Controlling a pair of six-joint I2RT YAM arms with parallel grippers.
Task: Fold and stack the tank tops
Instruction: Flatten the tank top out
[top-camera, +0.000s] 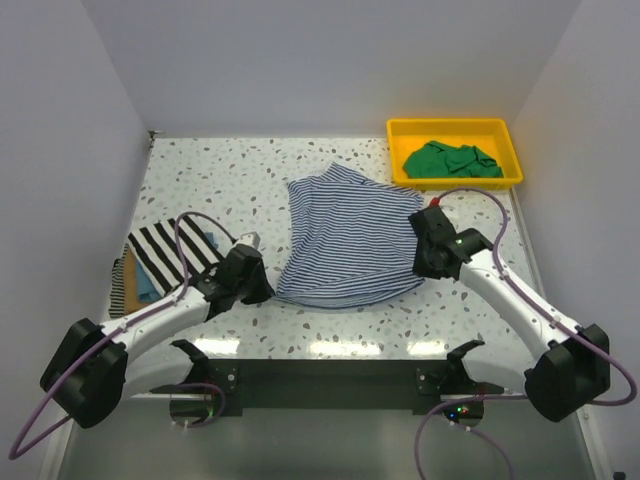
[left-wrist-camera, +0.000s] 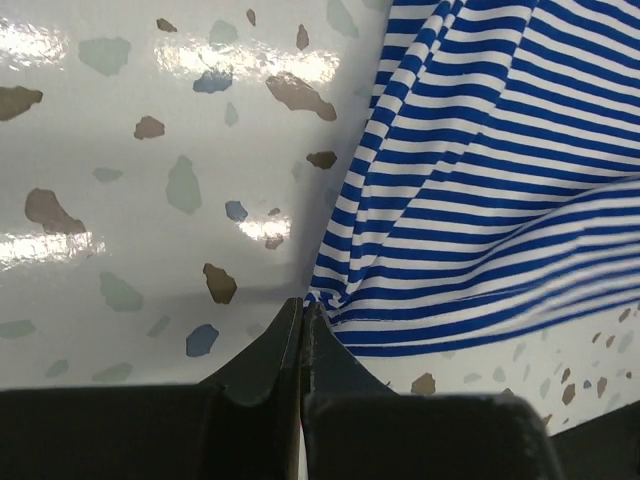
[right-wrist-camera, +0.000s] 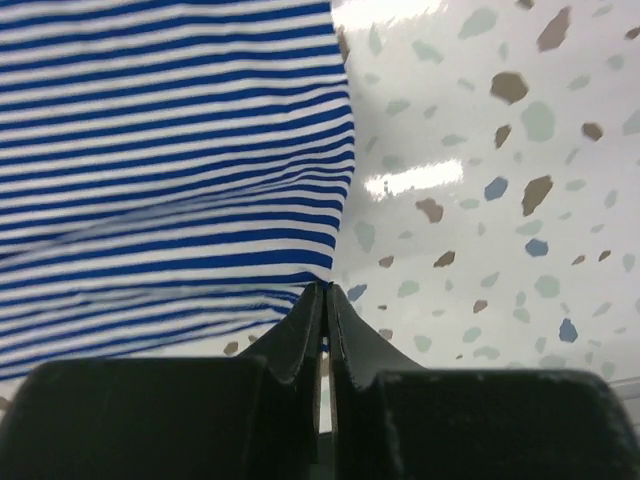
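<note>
The thin navy-white striped tank top (top-camera: 345, 235) lies spread on the middle of the table. My left gripper (top-camera: 262, 289) is shut on its near left corner; in the left wrist view the jaws (left-wrist-camera: 303, 305) pinch the striped cloth (left-wrist-camera: 480, 170). My right gripper (top-camera: 422, 262) is shut on its near right corner, the jaws (right-wrist-camera: 326, 289) pinching the striped hem (right-wrist-camera: 170, 150). A green tank top (top-camera: 452, 160) lies crumpled in the yellow tray (top-camera: 455, 128). A bold black-white striped top (top-camera: 165, 250) lies on blue (top-camera: 147, 288) and tan (top-camera: 120, 285) tops at the left edge.
The yellow tray stands at the back right corner. The stack of tops sits by the left wall. White walls enclose the speckled table (top-camera: 230, 170) on three sides. A dark bar with the arm bases (top-camera: 320, 375) runs along the near edge.
</note>
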